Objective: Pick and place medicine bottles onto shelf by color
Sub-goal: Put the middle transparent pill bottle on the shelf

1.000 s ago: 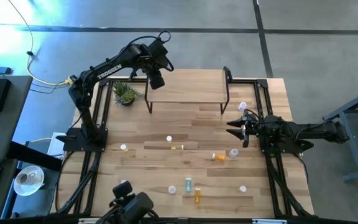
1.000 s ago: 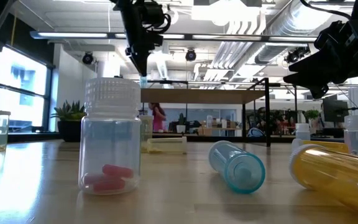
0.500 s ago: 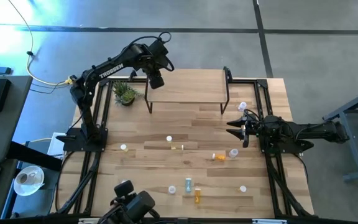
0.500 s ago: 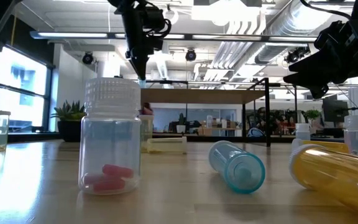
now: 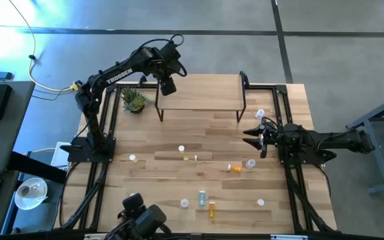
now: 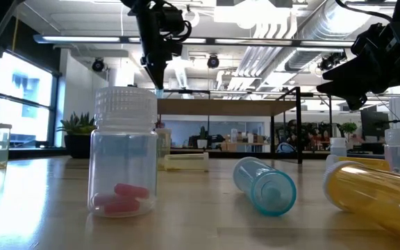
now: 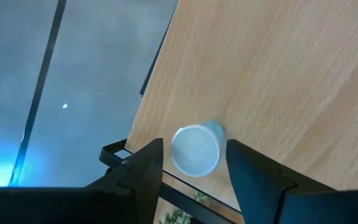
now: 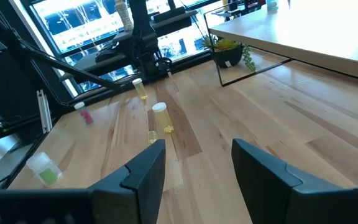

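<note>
One pale blue bottle stands upright near the shelf's left corner, the left hand loosened around it — fingers straddling, apparently no longer gripping. Lifting off crooked could clip the cap and topple it over the edge. The right hand waits released over the counter.
</note>
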You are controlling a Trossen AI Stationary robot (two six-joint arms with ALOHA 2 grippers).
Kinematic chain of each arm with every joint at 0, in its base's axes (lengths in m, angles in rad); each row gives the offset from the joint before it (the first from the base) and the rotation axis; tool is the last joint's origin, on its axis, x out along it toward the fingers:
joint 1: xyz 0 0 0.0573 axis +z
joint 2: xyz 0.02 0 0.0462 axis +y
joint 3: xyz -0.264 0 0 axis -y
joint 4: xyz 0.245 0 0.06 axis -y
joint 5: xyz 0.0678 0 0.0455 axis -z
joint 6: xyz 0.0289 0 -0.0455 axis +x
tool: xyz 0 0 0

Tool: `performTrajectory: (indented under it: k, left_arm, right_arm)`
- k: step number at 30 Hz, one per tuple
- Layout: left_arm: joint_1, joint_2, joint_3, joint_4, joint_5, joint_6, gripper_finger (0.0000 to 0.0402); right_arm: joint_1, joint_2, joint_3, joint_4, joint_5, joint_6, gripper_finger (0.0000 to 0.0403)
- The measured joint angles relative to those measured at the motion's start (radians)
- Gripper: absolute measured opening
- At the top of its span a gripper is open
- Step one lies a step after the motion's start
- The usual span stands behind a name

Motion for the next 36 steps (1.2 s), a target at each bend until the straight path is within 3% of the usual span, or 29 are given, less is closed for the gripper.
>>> performTrajectory:
  k: [9, 18, 29, 32, 36]
  left_arm:
    - [-0.004, 0.0, 0.038, -0.003, -0.01, 0.03, 0.0177]
    - [-0.034, -0.001, 0.221, -0.117, 0.011, 0.034, 0.0177]
    - [-0.043, -0.096, 0.229, -0.12, 0.448, 0.011, 0.0163]
    - [-0.056, -0.133, 0.161, -0.072, 0.547, 0.017, 0.0159]
    - [-0.086, -0.2, 0.006, 0.003, 0.599, 0.014, 0.0159]
  right_arm:
    - [0.0, 0.0, 0.0, 0.0, 0.0, 0.0, 0.0177]
    - [0.0, 0.0, 0.0, 0.0, 0.0, 0.0, 0.0177]
    - [0.0, 0.0, 0.0, 0.0, 0.0, 0.0, 0.0177]
    - [0.0, 0.0, 0.0, 0.0, 0.0, 0.0, 0.0177]
    - [0.0, 0.0, 0.0, 0.0, 0.0, 0.0, 0.0177]
